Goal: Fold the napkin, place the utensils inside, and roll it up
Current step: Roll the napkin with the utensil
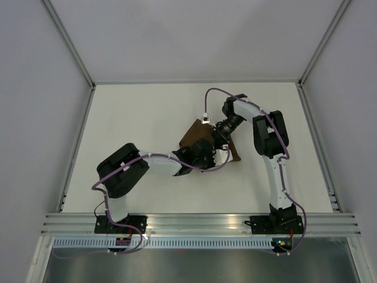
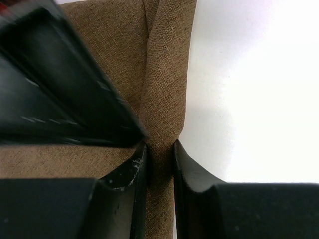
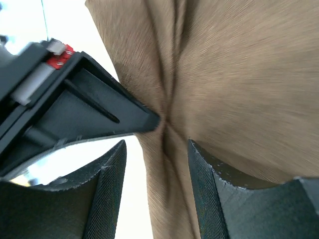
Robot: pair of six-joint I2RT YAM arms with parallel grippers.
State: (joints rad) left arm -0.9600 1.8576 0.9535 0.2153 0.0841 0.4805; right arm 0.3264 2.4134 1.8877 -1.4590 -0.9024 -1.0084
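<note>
Top view: a white table (image 1: 135, 130) holds the napkin (image 1: 193, 134), a dark brown matte cloth lying mostly spread out just right of centre. Its long axis runs from 10 o'clock to 4 o'clock. The left gripper (image 1: 203, 154) and the right gripper (image 1: 219, 137) meet over it.

Left wrist view: coarse woven brown cloth fills the left half. A raised fold runs from 12 o'clock to 6 o'clock. At the bottom, the left gripper's smooth black fingers (image 2: 124, 199) are clamped on that fold.

Right wrist view: soft creases run from 12 to 6 o'clock and draw in to a pinched waist at centre. The right gripper's textured black fingers (image 3: 107, 194) stand apart on either side of the creased cloth, not pressing it.
</note>
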